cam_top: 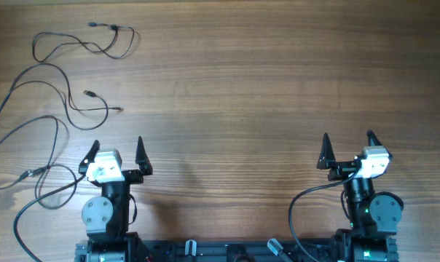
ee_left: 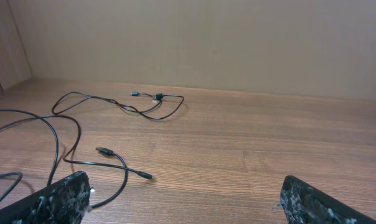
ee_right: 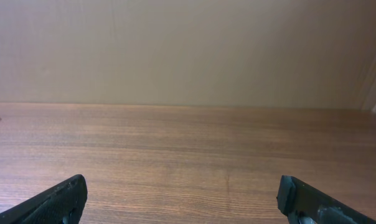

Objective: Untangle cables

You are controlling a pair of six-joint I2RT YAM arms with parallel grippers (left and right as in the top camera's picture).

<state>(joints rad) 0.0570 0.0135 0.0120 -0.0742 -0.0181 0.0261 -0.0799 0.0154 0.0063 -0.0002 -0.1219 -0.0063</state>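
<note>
Your left gripper (cam_top: 118, 145) sits near the bench's (cam_top: 242, 73) near edge, towards the left side. Its two fingers are spread wide, nothing is between them, and the tips touch no cord. From the left wrist view, the same gripper (ee_left: 185, 186) shows both dark fingers (ee_left: 57, 199) at the lower corners of the picture, with wood and part of a cord seen through the gap.

Your right gripper (cam_top: 348, 142) is also by the near edge, towards the right side. It is spread just as wide and holds nothing. The right wrist view confirms this: that gripper (ee_right: 182, 186) has only bare wood between its fingers, with a plain wall beyond.

The cables (cam_top: 89, 94) all lie in the left part of the bench as loose, separate loops. One thin cord (cam_top: 114, 28) curls near the far-left corner. A second runs along the left edge and ends in a small plug (ee_left: 104, 150) and a second free tip (ee_left: 144, 177) just ahead of your left gripper. A third loops down the left edge and passes close beside the left arm's base. From the left wrist, the far cord (ee_left: 158, 97) lies well apart from the fingers.
</note>
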